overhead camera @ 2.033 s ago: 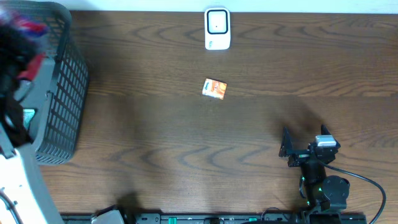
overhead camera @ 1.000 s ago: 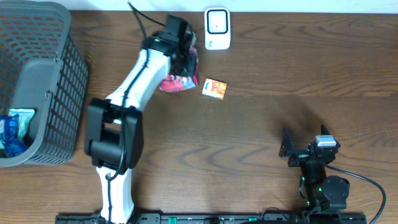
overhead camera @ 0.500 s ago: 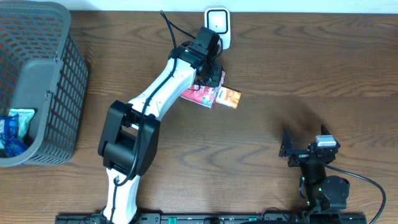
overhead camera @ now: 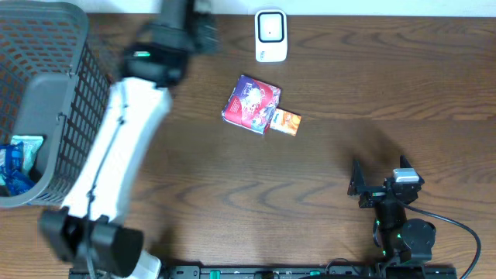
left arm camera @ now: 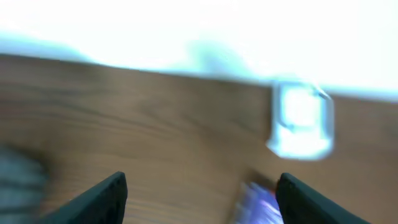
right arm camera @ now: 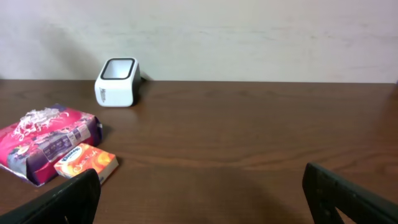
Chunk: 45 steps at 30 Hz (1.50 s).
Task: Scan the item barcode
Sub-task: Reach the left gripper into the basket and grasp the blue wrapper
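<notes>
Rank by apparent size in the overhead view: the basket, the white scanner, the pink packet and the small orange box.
1. basket, clearly largest
2. pink packet
3. white scanner, somewhat smaller than the packet
4. small orange box, smallest

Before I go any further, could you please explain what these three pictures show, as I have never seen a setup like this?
These are two robot arms at a wooden table, seen by three cameras. One looks down from above; the other two ride on the wrists, so dark finger tips show at their bottom edges. On the table lie a pink and purple packet touching a small orange box, with a white scanner at the far edge and a grey basket to the left. The white left arm's claw is open and empty, its picture blurred. The right claw is open and empty too, facing the items.
</notes>
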Motion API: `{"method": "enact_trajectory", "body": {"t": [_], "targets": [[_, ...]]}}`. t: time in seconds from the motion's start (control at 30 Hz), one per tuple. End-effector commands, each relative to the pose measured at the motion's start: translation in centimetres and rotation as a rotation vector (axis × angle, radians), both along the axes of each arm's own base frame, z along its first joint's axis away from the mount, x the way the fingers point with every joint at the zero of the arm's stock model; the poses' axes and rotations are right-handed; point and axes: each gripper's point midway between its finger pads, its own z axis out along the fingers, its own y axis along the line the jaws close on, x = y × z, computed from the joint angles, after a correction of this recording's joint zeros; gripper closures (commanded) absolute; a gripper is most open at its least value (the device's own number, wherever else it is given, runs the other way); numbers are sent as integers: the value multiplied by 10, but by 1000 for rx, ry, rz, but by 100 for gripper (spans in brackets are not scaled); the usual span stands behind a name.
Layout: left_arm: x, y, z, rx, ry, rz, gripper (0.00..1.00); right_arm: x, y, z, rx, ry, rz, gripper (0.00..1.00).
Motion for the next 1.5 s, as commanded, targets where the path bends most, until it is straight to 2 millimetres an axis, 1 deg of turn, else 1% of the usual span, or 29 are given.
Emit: {"method": "enact_trajectory", "body": {"t": [0.0,0.07,0.1,0.17,0.23,0.27,0.33,0.4,0.43,0.53,0.67,0.73,1.0,1.17,1.3,1.47], "targets": [[-8,103,23,75,-46,276,23,0,-1,-1,-10,-2,-3,1],[-18,152,26,56,-52,394,22,0,-1,-1,-10,-2,-3,1],[-26,180,25,42,-46,466,22,0,-1,-1,-10,-2,-3,1],[-46,224,15,3,-11,601,22,0,-1,-1,-10,-2,-3,1],[-73,262,1,-35,44,732,22,0,-1,-1,-10,-2,-3,1],[-87,279,-7,-47,75,788,22,0,-1,-1,-10,-2,-3,1],[-115,305,-21,-59,143,879,23,0,-1,-1,-10,-2,-3,1],[-145,326,-37,-65,225,952,32,0,-1,-1,-10,-2,-3,1],[-157,333,-45,-69,257,981,33,0,-1,-1,-10,-2,-3,1],[-184,350,-67,-82,329,1047,33,0,-1,-1,-10,-2,-3,1],[-201,364,-94,-94,365,1099,33,0,-1,-1,-10,-2,-3,1],[-205,368,-108,-97,374,1111,33,0,-1,-1,-10,-2,-3,1],[-207,370,-152,-92,392,1120,32,0,-1,-1,-10,-2,-3,1],[-214,382,-182,-76,433,1158,32,0,-1,-1,-10,-2,-3,1],[-223,397,-206,-90,473,1196,32,0,-1,-1,-10,-2,-3,1],[-240,407,-236,-112,558,1233,32,0,-1,-1,-10,-2,-3,1]]}}
